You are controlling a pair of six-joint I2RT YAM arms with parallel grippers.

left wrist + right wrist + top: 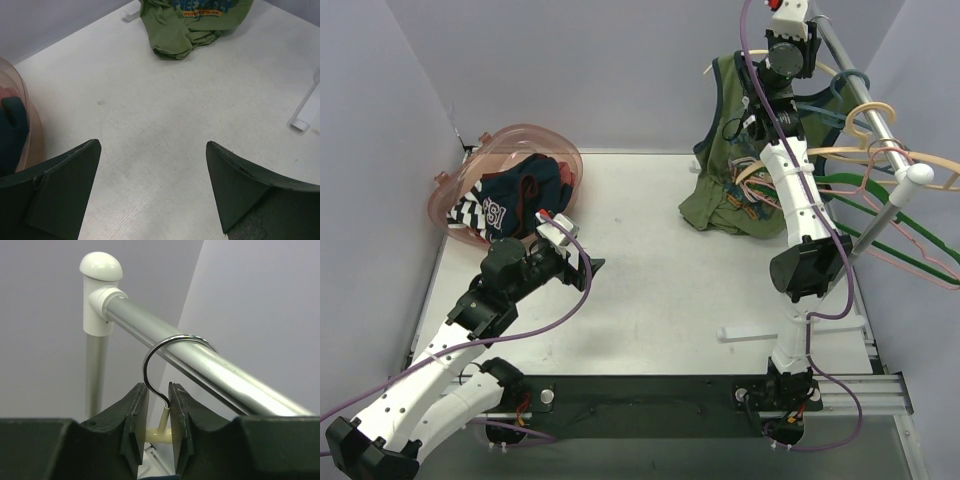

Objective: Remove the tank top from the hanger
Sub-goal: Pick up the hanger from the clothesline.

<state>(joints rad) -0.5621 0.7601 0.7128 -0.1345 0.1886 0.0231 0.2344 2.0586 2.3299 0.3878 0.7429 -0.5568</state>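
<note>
The olive green tank top (730, 185) hangs from a cream hanger on the rail at the back right, and its lower part lies bunched on the table (180, 25). My right gripper (798, 40) is raised to the rail. In the right wrist view its jaws (157, 386) stand narrowly apart on either side of the hanger neck (164, 417), just under the metal hook. One pad touches the neck and a small gap shows at the other. My left gripper (578, 250) hovers wide open and holds nothing (152, 143) low over the table at the left.
A pink basket (460, 185) holding dark clothes (515, 200) stands at the back left, next to my left gripper. Several bare hangers (890, 195) hang on the silver rail (875, 110) beside the right arm. The rack's white foot (740, 332) lies on the table.
</note>
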